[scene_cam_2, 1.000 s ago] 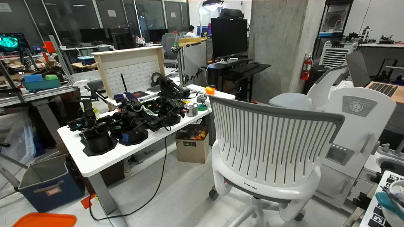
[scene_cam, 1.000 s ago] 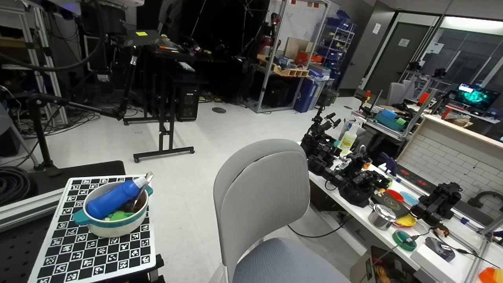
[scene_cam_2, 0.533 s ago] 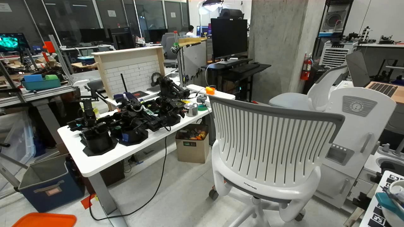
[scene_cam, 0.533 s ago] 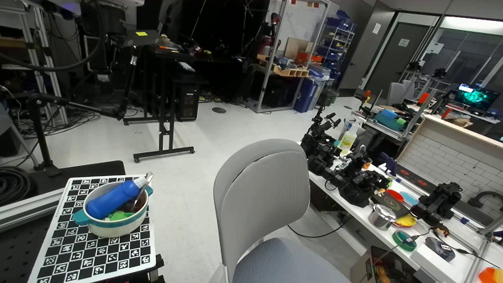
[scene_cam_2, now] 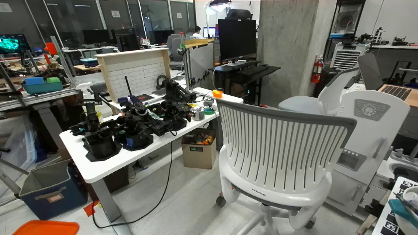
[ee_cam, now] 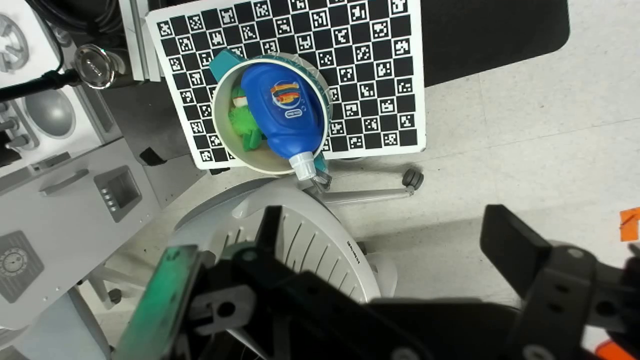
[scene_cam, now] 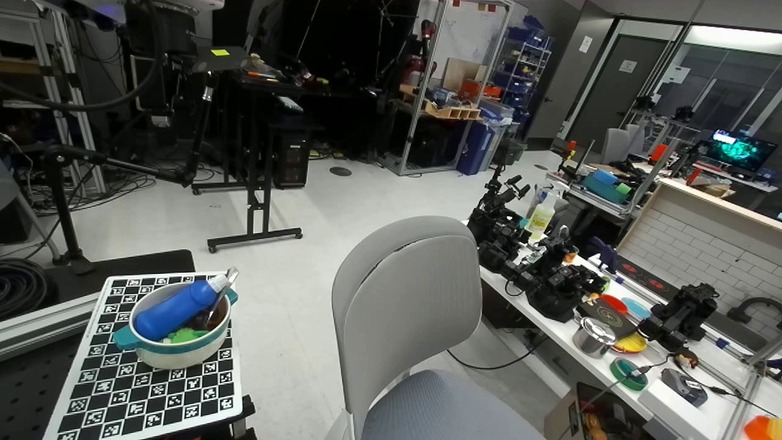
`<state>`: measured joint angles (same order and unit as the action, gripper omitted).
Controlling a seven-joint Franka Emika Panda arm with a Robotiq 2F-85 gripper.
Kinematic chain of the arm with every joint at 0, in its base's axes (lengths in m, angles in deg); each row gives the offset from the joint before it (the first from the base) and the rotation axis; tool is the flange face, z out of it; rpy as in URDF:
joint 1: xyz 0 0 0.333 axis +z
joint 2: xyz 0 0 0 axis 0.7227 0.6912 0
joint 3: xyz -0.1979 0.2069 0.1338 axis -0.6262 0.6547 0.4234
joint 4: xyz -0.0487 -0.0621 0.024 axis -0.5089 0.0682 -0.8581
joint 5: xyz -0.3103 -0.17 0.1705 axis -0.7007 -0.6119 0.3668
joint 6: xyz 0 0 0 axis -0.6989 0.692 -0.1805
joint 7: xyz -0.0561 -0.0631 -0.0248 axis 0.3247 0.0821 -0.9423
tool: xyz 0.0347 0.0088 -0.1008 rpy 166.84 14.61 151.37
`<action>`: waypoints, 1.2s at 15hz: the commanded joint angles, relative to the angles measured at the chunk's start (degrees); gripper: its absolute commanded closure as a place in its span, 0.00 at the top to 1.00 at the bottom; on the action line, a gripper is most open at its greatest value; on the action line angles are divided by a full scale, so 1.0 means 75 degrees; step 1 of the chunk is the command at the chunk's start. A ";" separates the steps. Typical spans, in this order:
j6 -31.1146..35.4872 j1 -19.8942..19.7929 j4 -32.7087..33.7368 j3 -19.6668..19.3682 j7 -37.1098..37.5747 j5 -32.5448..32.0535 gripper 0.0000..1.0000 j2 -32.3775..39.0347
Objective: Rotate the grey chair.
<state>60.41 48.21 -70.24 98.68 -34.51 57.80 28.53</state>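
Wrist view — grey chair [ee_cam: 320, 240], one gripper [ee_cam: 384, 222] — two fingers [ee_cam: 515, 250] apart.

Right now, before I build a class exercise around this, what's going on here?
The job is to rotate the grey chair, but the robot's gripper is open and holds nothing. In the wrist view, part of the chair's back shows beyond one side of the gripper; in both exterior views, no gripper is seen on the chair. Nearby, a pot with a blue bottle in it stands on a checkered board.
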 commanded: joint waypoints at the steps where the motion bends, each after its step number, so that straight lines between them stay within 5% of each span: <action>1: -0.0006 0.0283 0.0007 -0.0256 0.0158 -0.0181 1.00 0.0087; 18: 0.0190 0.0051 0.0314 -0.0193 0.0569 -0.0487 1.00 0.0557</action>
<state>60.53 48.48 -70.04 98.36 -33.19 56.47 29.19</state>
